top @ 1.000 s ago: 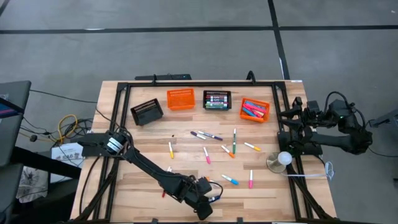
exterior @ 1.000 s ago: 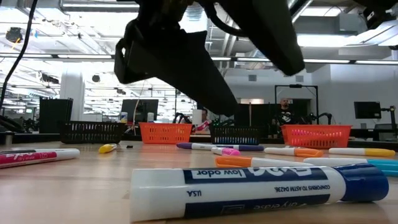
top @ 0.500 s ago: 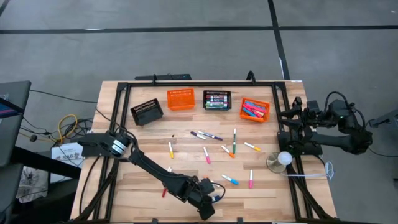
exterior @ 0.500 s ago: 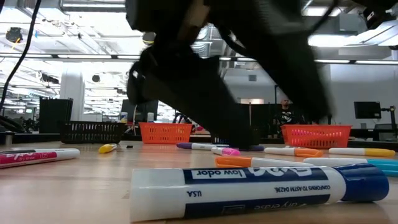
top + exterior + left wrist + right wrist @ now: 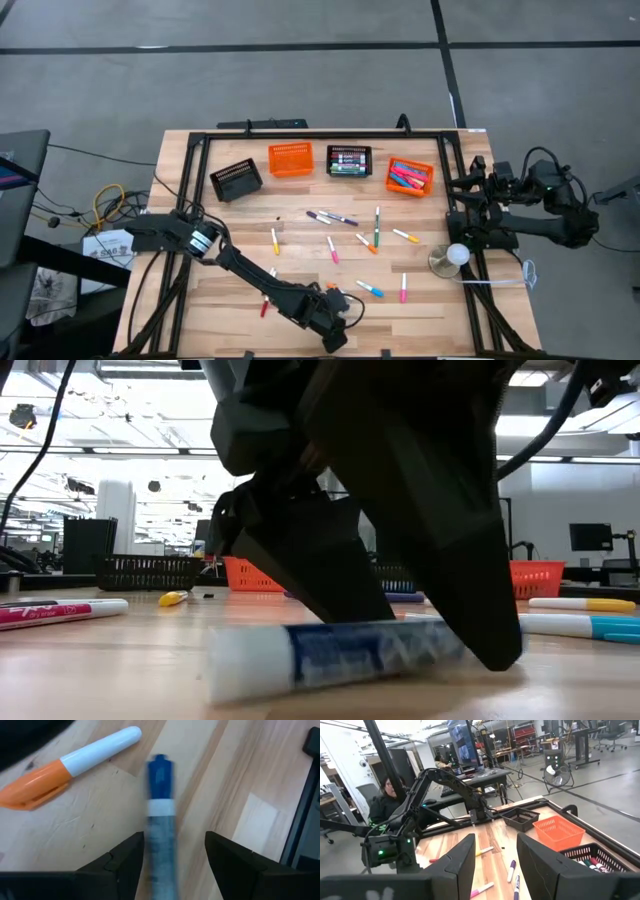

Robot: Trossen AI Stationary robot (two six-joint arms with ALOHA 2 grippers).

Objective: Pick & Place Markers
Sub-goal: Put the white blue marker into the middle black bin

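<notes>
A blue-capped marker [image 5: 161,805] with a white barrel [image 5: 300,660] lies flat on the wood near the table's near edge. My left gripper [image 5: 335,330] is down over it and open, with one finger on each side of the barrel [image 5: 174,840]. An orange-capped marker [image 5: 75,765] lies just beyond. Several more markers lie flat and scattered mid-table, among them a purple one [image 5: 340,218], a green one [image 5: 377,228] and a pink one [image 5: 403,288]. My right gripper [image 5: 496,845] waits open at the table's right edge [image 5: 458,190], holding nothing. My left gripper straddles the blue-capped marker's barrel [image 5: 160,845], its fingers [image 5: 350,585] slanting down from above and lying across it. The marker rests on the table along its whole length. Whether a finger touches it, I cannot tell.
Along the far side stand a black basket [image 5: 236,181], an orange basket [image 5: 291,159], a black basket with markers [image 5: 349,161] and an orange basket with markers [image 5: 410,176]. A small round lamp [image 5: 450,257] stands at the right. A person [image 5: 387,800] sits beyond the table.
My left gripper has sunk toward the table and a little toward its right edge. Its fingers, which hung above the blue-capped marker, now stand on either side of it. The marker has shifted slightly on the wood.
</notes>
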